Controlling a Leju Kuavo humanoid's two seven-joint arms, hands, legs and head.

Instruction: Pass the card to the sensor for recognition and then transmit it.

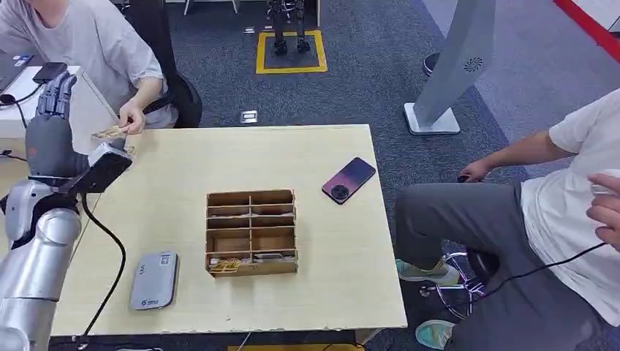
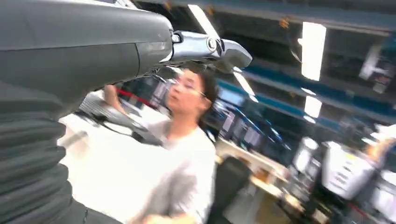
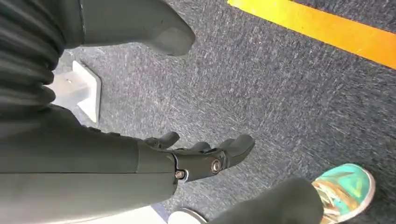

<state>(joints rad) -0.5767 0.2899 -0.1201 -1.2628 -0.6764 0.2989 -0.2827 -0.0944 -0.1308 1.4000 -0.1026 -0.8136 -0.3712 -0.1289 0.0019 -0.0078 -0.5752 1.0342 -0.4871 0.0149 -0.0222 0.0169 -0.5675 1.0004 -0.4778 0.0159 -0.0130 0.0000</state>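
You had the left hand (image 1: 53,131) raised upright beyond the table's (image 1: 351,292) far left corner, well away from the wooden compartment box (image 1: 251,232) at the table's middle. Its fingers (image 1: 57,91) pointed up and apart, grasping nothing. The card (image 1: 110,133) sat just beside that hand, pinched in the hand of a seated person in a grey shirt (image 1: 110,51), further from the box than the hand's wrist camera. In the left wrist view the picture was blurred, showing that person behind the hand.

The grey sensor (image 1: 154,280) lay flat on the table, near the box's left front corner. A dark phone (image 1: 349,180) lay to the box's far right. Some cards (image 1: 225,265) rested in the box's front left slot.

Your right hand (image 3: 196,156) hung over the blue carpet (image 3: 289,93), fingers loosely spread and empty, near a teal shoe (image 3: 348,189).
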